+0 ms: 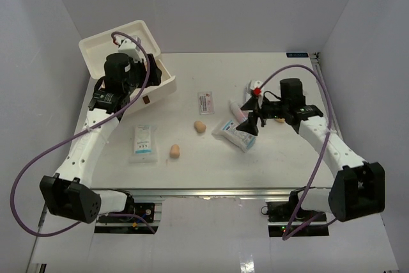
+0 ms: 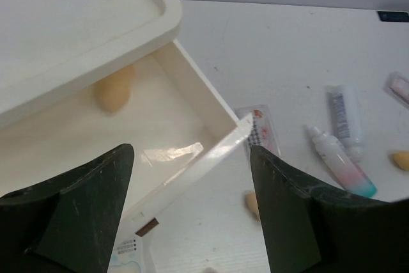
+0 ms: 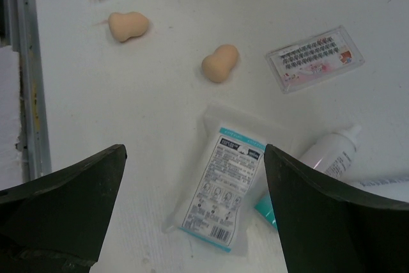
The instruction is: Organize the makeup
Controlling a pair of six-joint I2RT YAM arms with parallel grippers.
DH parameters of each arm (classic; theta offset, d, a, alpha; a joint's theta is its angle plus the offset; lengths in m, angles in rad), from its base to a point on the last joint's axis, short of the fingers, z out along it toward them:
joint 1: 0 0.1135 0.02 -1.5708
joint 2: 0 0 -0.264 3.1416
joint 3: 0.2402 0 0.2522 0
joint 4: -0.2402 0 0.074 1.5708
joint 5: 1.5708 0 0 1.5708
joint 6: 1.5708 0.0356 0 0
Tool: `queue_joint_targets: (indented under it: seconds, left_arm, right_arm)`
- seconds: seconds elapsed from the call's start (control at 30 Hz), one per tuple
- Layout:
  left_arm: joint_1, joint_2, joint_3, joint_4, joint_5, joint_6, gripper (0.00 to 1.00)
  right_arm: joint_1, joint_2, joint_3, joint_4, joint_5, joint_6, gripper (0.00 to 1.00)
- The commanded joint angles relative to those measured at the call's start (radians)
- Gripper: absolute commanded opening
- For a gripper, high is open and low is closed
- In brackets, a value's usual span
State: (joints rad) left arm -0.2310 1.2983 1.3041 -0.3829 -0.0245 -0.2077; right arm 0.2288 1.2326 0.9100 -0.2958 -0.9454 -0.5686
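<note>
My left gripper is open and empty over the open drawer of the white box. In the left wrist view its fingers straddle the drawer's front wall, and one tan sponge lies inside. My right gripper is open and empty above a white-blue sachet; its fingers stand on either side. On the table lie two tan sponges, a pink-white packet, white tubes, a second sachet and another sponge.
The white box stands at the table's far left corner, angled, with its drawer pulled out toward the middle. The table's metal front rail runs just beyond the two loose sponges. White walls enclose the table on three sides.
</note>
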Motion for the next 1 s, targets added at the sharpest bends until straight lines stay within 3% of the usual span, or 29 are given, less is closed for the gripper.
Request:
queue_joint_targets:
  seconds: [0.0,0.13,0.2,0.4,0.6,0.7,0.8,0.87,0.97]
  left_arm:
    - [-0.002,-0.143,-0.084,0.026,0.209,-0.034,0.85]
    - [-0.001,-0.333,-0.259,0.12,0.469,-0.045,0.89]
    - [-0.001,-0.433,-0.358,0.165,0.513,-0.052,0.9]
    - [-0.002,-0.64,-0.581,0.248,0.499,-0.054,0.91]
    - [-0.003,-0.717,-0.647,0.282,0.466,-0.054,0.91]
    - [-0.002,-0.722,-0.666,0.294,0.443,-0.057,0.91]
    - [-0.002,-0.729,-0.672,0.296,0.436,-0.059,0.91]
    - [-0.002,-0.733,-0.675,0.297,0.435,-0.059,0.91]
    - [-0.003,-0.737,-0.674,0.295,0.433,-0.058,0.91]
  right_arm:
    - [0.212,0.179,0.14,0.019,0.333,0.091,0.95]
    - [0.375,0.419,0.312,0.015,0.552,0.199,0.96]
    - [0.404,0.505,0.379,-0.017,0.616,0.244,0.96]
    - [0.437,0.728,0.561,-0.082,0.619,0.329,0.83]
    - [0.44,0.82,0.626,-0.066,0.61,0.369,0.8]
    - [0.442,0.855,0.639,-0.067,0.569,0.388,0.65]
    - [0.448,0.87,0.632,-0.068,0.538,0.391,0.41]
    - [0.449,0.867,0.623,-0.067,0.516,0.38,0.36]
    - [0.448,0.841,0.611,-0.08,0.454,0.338,0.21]
